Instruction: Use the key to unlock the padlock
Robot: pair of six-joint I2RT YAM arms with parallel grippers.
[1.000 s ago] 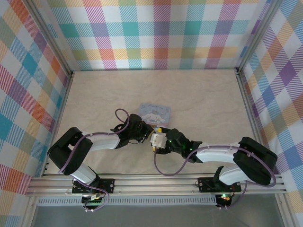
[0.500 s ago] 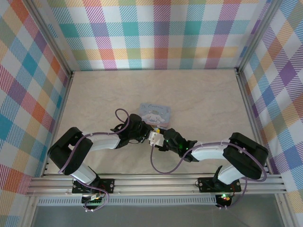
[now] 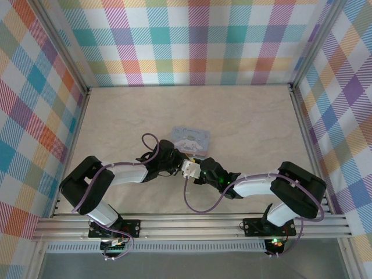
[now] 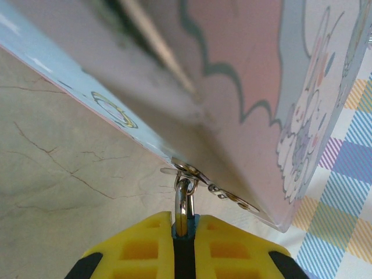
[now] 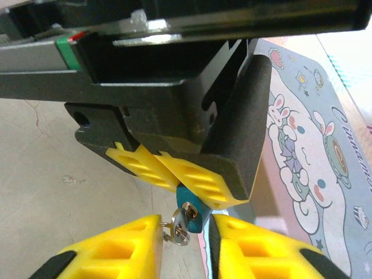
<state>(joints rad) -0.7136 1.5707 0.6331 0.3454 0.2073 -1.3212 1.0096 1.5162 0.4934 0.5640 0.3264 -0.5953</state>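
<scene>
Jaws of my left gripper pinch the padlock; right gripper straddles the key in its keyhole, whether clamped I cannot tell.

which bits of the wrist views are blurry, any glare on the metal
Left wrist view: the tin box near the lens is soft, the padlock shackle is crisp with a bright glint. Right wrist view: the dark housing at top is slightly soft; the key and box print are sharp. Top external view: even light, faint shadows.
</scene>
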